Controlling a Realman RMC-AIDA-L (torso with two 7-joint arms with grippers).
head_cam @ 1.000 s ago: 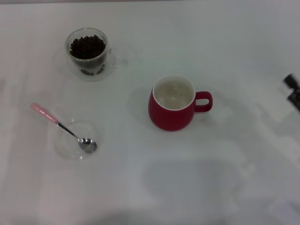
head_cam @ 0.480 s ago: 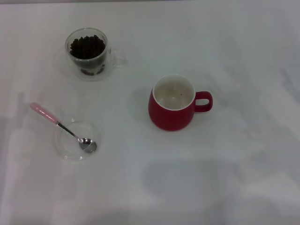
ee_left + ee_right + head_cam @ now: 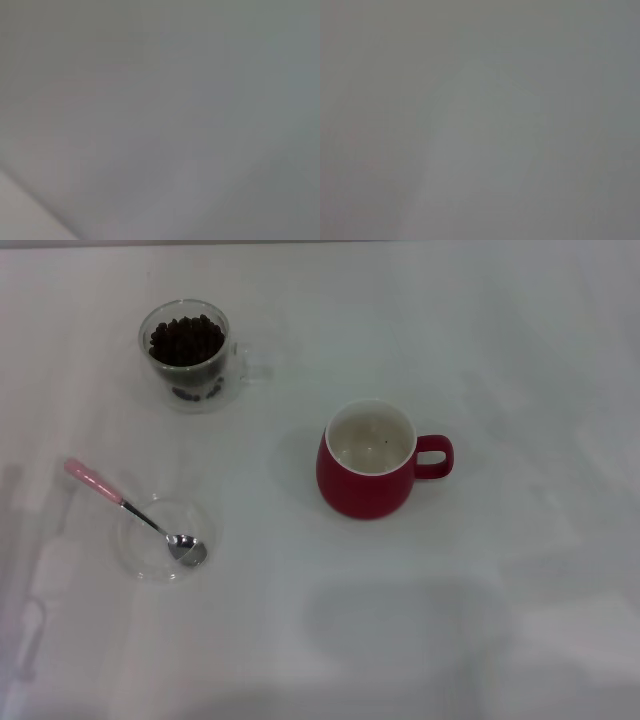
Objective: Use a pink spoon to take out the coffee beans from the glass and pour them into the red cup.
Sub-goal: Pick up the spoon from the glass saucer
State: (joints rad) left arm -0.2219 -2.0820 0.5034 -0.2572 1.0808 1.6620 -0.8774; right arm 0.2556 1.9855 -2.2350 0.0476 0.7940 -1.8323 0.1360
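In the head view the glass (image 3: 188,357) stands at the far left, holding a heap of coffee beans (image 3: 186,340). The red cup (image 3: 368,460) stands near the middle, handle pointing right, with its cream inside almost bare except a dark speck. The pink spoon (image 3: 130,508) lies at the near left, its metal bowl resting in a shallow clear dish (image 3: 163,540) and its pink handle sticking out to the far left. Neither gripper shows in any view. Both wrist views show only a plain grey surface.
The white table (image 3: 480,620) spreads around the objects, with faint shadows at the near left and near middle.
A dark piece of the right arm at the right edge one second ago has left the head view. The glass, cup and spoon have not moved.
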